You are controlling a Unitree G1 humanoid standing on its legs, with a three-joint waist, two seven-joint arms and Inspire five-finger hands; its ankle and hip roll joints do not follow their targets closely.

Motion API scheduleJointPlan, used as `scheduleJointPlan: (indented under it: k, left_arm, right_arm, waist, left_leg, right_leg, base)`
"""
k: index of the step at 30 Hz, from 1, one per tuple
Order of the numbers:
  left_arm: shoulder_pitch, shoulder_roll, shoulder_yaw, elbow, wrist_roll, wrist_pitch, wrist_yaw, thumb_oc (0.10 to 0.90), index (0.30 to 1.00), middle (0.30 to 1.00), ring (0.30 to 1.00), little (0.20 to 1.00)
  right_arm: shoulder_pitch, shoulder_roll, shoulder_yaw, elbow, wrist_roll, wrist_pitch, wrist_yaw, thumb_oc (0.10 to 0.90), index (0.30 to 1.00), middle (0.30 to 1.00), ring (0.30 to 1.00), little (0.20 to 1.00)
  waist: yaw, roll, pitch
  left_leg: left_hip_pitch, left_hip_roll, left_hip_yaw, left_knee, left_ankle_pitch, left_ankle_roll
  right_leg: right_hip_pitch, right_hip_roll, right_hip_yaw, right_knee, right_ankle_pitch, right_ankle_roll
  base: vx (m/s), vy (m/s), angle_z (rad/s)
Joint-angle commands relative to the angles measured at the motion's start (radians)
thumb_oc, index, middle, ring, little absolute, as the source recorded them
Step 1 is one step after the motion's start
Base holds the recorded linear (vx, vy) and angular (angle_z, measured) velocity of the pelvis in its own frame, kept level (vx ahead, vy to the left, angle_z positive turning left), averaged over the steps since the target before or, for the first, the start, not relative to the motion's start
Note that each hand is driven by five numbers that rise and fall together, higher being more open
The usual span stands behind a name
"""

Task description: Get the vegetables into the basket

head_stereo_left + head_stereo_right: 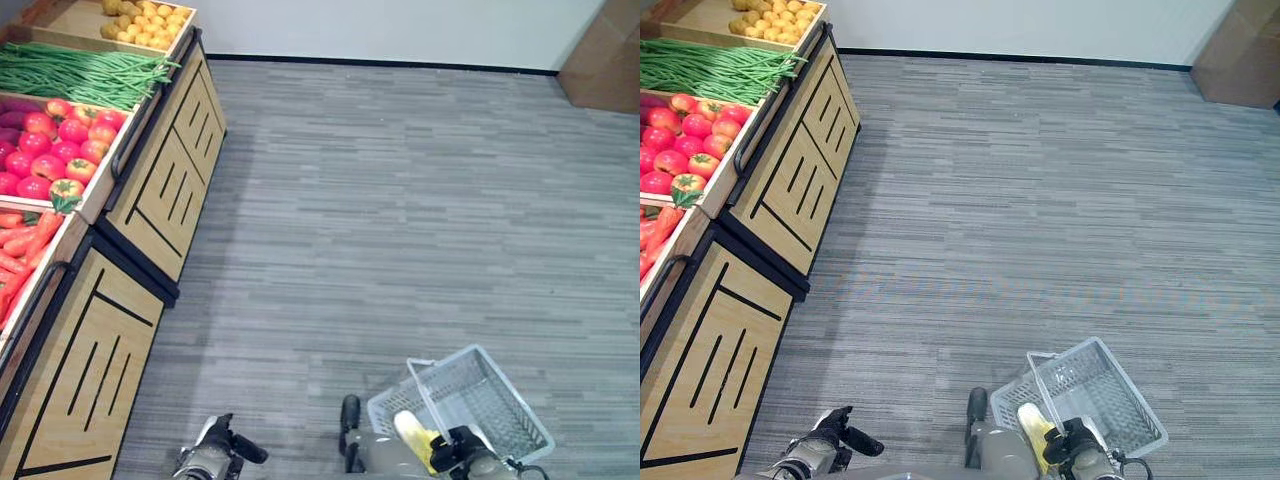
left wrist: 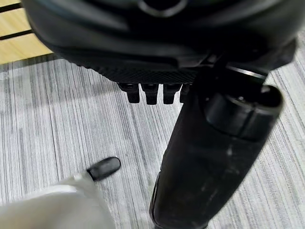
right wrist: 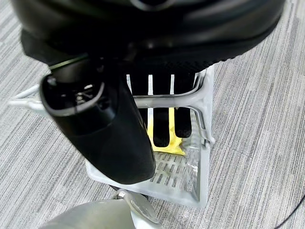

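Nearest you, your right hand (image 3: pixel 162 114) hangs low at your right side with its fingers curled round the handle of the white basket (image 1: pixel 495 400), which already carries one yellow vegetable (image 1: pixel 412 432), while your left hand (image 1: pixel 222 445) hangs at your left with fingers spread open and nothing in it. The produce stand (image 1: pixel 150 200) lies ahead and to your left, well apart from both hands, so the free left hand is the nearer one. Its crates run away from you: carrots (image 1: pixel 25 245) closest, then tomatoes (image 1: pixel 60 140), green beans (image 1: pixel 80 72) lying crosswise, and a yellow heap (image 1: pixel 145 20) farthest.
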Motion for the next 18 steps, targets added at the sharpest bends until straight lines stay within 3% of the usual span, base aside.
scheduleJointPlan:
  k: [1, 2, 3, 4, 5, 7, 9, 10, 11, 13, 14, 18]
  left_arm:
    - [-0.002, 0.033, -0.019, -0.021, 0.001, -0.010, 0.007, 0.900, 1.000, 1.000, 1.000, 1.000]
    - [-0.009, 0.041, -0.033, -0.032, 0.013, -0.011, 0.009, 0.900, 1.000, 1.000, 1.000, 1.000]
    - [-0.009, 0.041, -0.033, -0.032, 0.013, -0.011, 0.009, 0.900, 1.000, 1.000, 1.000, 1.000]
    - [-0.016, 0.045, -0.039, -0.040, 0.007, -0.012, 0.011, 0.900, 1.000, 1.000, 1.000, 1.000]
    - [-0.019, 0.046, -0.044, -0.044, 0.007, -0.012, 0.012, 0.900, 1.000, 1.000, 1.000, 1.000]
    - [-0.032, 0.045, -0.054, -0.044, 0.015, -0.009, 0.008, 0.900, 1.000, 1.000, 1.000, 1.000]
    - [-0.033, 0.046, -0.058, -0.045, 0.023, -0.008, 0.007, 0.900, 1.000, 1.000, 1.000, 1.000]
    - [-0.039, 0.048, -0.068, -0.035, 0.057, -0.005, 0.012, 0.900, 1.000, 1.000, 1.000, 1.000]
    - [-0.039, 0.048, -0.068, -0.035, 0.057, -0.005, 0.012, 0.900, 1.000, 1.000, 1.000, 1.000]
    - [-0.043, 0.053, -0.073, -0.029, 0.073, -0.004, 0.016, 0.900, 1.000, 1.000, 1.000, 1.000]
    - [-0.043, 0.056, -0.071, -0.027, 0.076, -0.002, 0.016, 0.900, 1.000, 1.000, 1.000, 1.000]
    - [-0.021, 0.066, -0.032, -0.016, 0.039, -0.008, 0.024, 0.900, 1.000, 1.000, 1.000, 1.000]
  right_arm:
    - [0.028, -0.020, 0.056, 0.021, -0.016, -0.013, 0.004, 0.400, 0.300, 0.300, 0.300, 0.300]
    - [0.033, -0.026, 0.066, 0.018, -0.031, -0.013, 0.009, 0.400, 0.300, 0.300, 0.300, 0.300]
    - [0.033, -0.026, 0.066, 0.018, -0.031, -0.013, 0.009, 0.400, 0.300, 0.300, 0.300, 0.300]
    - [0.039, -0.031, 0.069, 0.021, -0.034, -0.014, 0.013, 0.400, 0.300, 0.300, 0.300, 0.300]
    - [0.042, -0.036, 0.063, 0.025, -0.033, -0.012, 0.012, 0.400, 0.300, 0.300, 0.300, 0.300]
    - [0.043, -0.041, 0.055, 0.029, -0.024, -0.009, 0.013, 0.400, 0.300, 0.300, 0.300, 0.300]
    - [0.043, -0.042, 0.053, 0.029, -0.023, -0.008, 0.012, 0.400, 0.300, 0.300, 0.300, 0.300]
    - [0.043, -0.046, 0.057, 0.030, -0.032, -0.007, 0.006, 0.400, 0.300, 0.300, 0.300, 0.300]
    - [0.043, -0.046, 0.057, 0.030, -0.032, -0.008, 0.006, 0.400, 0.300, 0.300, 0.300, 0.300]
    - [0.044, -0.051, 0.055, 0.031, -0.037, -0.013, -0.003, 0.400, 0.300, 0.300, 0.300, 0.300]
    - [0.044, -0.052, 0.053, 0.034, -0.037, -0.012, -0.003, 0.400, 0.300, 0.300, 0.300, 0.300]
    - [0.046, -0.018, 0.025, 0.042, -0.008, -0.008, -0.006, 0.400, 0.300, 0.300, 0.300, 0.300]
  waist:
    - [-0.019, -0.019, 0.001]
    - [-0.014, -0.031, 0.011]
    - [-0.015, -0.031, 0.011]
    - [0.000, -0.055, 0.028]
    - [0.004, -0.067, 0.035]
    - [0.005, -0.081, 0.041]
    - [0.014, -0.085, 0.043]
    - [0.031, -0.079, 0.047]
    - [0.031, -0.080, 0.045]
    - [0.054, -0.059, 0.043]
    - [0.058, -0.057, 0.043]
    - [0.069, -0.091, 0.007]
  left_leg:
    - [-0.002, -0.034, 0.036, 0.004, 0.025, -0.014]
    - [-0.043, -0.026, 0.028, 0.109, 0.093, -0.027]
    - [-0.046, -0.026, 0.025, 0.114, 0.092, -0.027]
    - [-0.109, -0.030, 0.015, 0.236, 0.134, -0.021]
    - [-0.147, -0.032, 0.030, 0.260, 0.134, -0.010]
    - [-0.234, -0.019, 0.098, 0.211, 0.110, 0.008]
    - [-0.257, -0.021, 0.114, 0.181, 0.089, 0.011]
    - [-0.307, -0.023, 0.125, 0.063, 0.120, -0.001]
    - [-0.305, -0.025, 0.127, 0.053, 0.127, -0.001]
    - [-0.359, 0.011, 0.135, -0.091, 0.251, -0.027]
    - [-0.357, 0.017, 0.137, -0.099, 0.265, -0.031]
    - [-0.324, -0.020, 0.185, -0.066, 0.192, 0.005]
  right_leg:
    - [-0.006, -0.049, 0.102, 0.058, 0.011, 0.093]
    - [0.028, -0.039, 0.102, 0.052, 0.001, 0.074]
    - [0.029, -0.039, 0.100, 0.051, 0.001, 0.073]
    - [0.068, -0.036, 0.103, 0.036, -0.008, 0.054]
    - [0.086, -0.046, 0.099, 0.028, -0.014, 0.055]
    - [0.118, -0.072, 0.097, 0.003, -0.018, 0.067]
    - [0.131, -0.079, 0.105, -0.005, -0.021, 0.075]
    - [0.164, -0.084, 0.111, -0.022, -0.028, 0.091]
    - [0.162, -0.085, 0.111, -0.024, -0.026, 0.091]
    - [0.205, -0.081, 0.133, -0.033, -0.060, 0.101]
    - [0.216, -0.082, 0.140, -0.030, -0.067, 0.104]
    - [0.245, -0.144, 0.179, -0.029, -0.082, 0.145]
  base:
    - [0.12, -0.144, 0.22]
    - [0.12, -0.144, 0.14]
    - [0.14, -0.212, 0.02]
    - [0.11, -0.153, -0.06]
    - [0.14, -0.158, 0.04]
    - [0.12, 0.001, 0.13]
    - [0.15, 0.081, 0.26]
    - [0.14, 0.090, 0.15]
    - [0.22, 0.154, -0.27]
    - [0.28, 0.212, -0.40]
    - [0.37, 0.320, -0.28]
    - [0.29, 0.284, -0.68]
